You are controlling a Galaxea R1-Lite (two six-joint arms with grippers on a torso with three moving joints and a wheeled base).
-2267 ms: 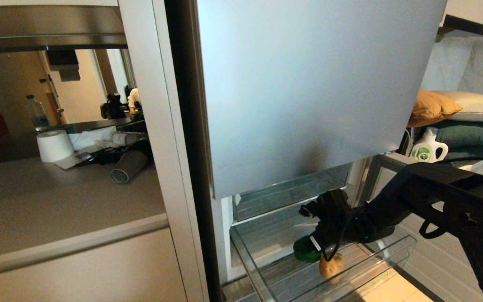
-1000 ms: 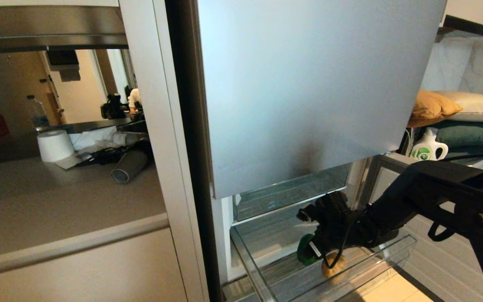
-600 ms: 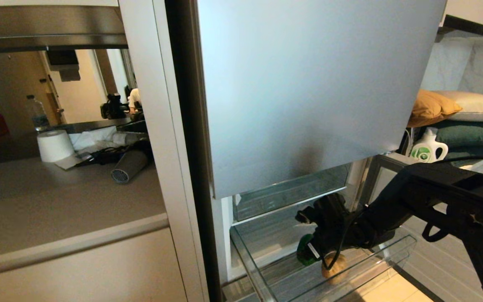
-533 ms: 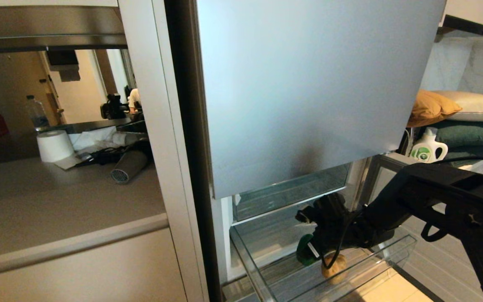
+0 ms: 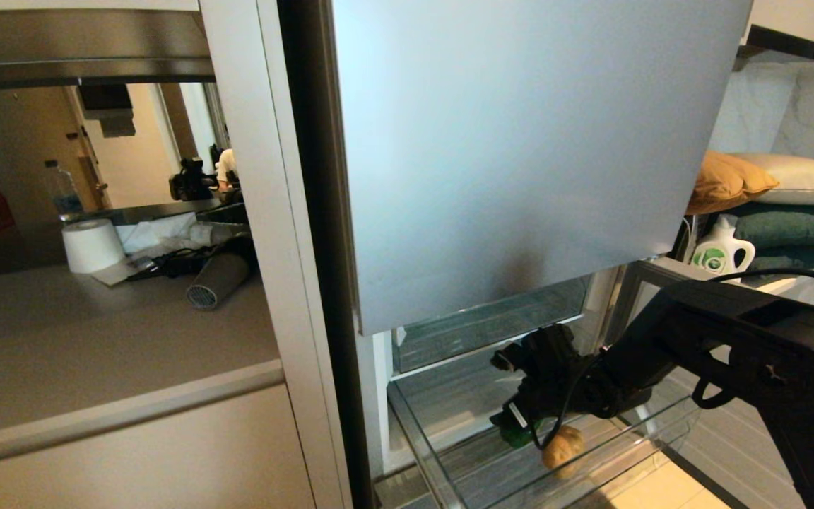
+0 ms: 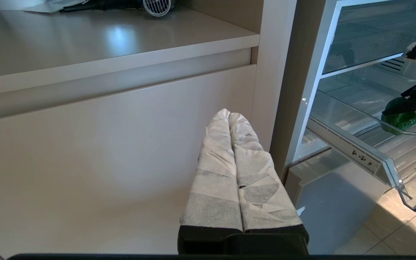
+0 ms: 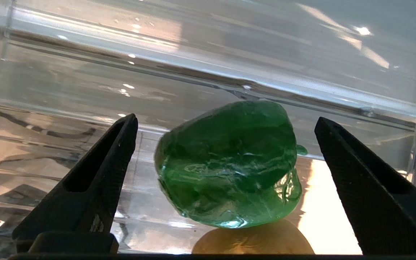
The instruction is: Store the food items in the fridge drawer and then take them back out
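Note:
The clear fridge drawer (image 5: 415,433) stands pulled out below the fridge door. In it lie a glossy dark-green bell pepper (image 7: 229,166) and, right beside it, a tan bun-like lump (image 5: 562,447). My right gripper (image 7: 226,121) reaches into the drawer, open, with one black finger on each side of the pepper and a gap left on both sides. In the head view the gripper (image 5: 514,423) covers most of the pepper (image 5: 522,438). My left gripper (image 6: 229,113) hangs shut and empty before the cabinet front, left of the drawer (image 6: 359,159).
The silver-blue fridge door panel (image 5: 520,141) hangs over the drawer. A glass shelf (image 5: 485,325) sits just above it. A grey hair dryer (image 5: 216,281) and a paper roll (image 5: 91,245) lie on the counter at left. Pillows (image 5: 732,180) and a detergent bottle (image 5: 721,251) are at right.
My right gripper has moved a little left over the pepper, hiding more of it in the head view. The bun shows more fully. The left arm is still.

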